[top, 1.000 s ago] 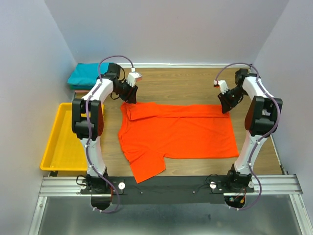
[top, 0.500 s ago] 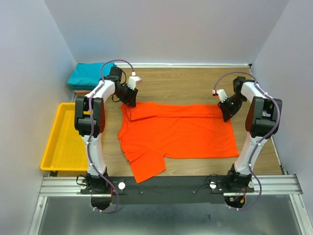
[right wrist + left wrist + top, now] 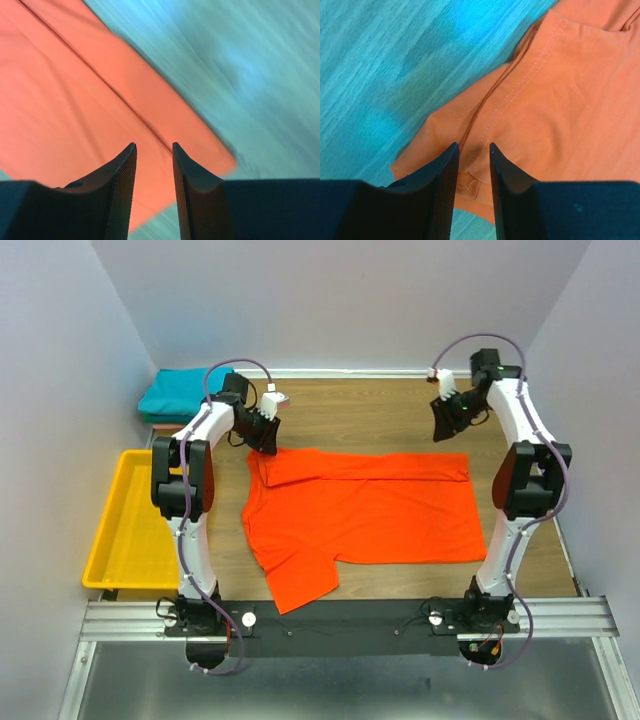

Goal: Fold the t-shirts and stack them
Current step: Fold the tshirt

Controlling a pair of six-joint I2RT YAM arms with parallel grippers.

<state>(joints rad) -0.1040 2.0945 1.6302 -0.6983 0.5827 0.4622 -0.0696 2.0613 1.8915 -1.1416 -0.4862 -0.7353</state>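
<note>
An orange-red t-shirt (image 3: 370, 510) lies spread on the wooden table, its far edge folded over into a band. My left gripper (image 3: 266, 440) is down at the shirt's far left corner. In the left wrist view its jaws (image 3: 473, 146) stand a little apart astride a creased seam of the orange cloth (image 3: 560, 95); they are open. My right gripper (image 3: 441, 428) hangs above the bare wood beyond the shirt's far right corner. It is open and empty (image 3: 153, 145), with the orange cloth (image 3: 75, 115) blurred beneath it. A folded teal t-shirt (image 3: 180, 392) rests at the far left.
A yellow plastic tray (image 3: 135, 530) sits at the left edge of the table, beside the left arm. Grey walls close in the left, right and far sides. Bare wood (image 3: 360, 415) shows beyond the orange shirt.
The right gripper opened, lifted off the shirt's far right corner and swung toward the back wall. The left gripper stayed at the far left corner and its jaws narrowed.
</note>
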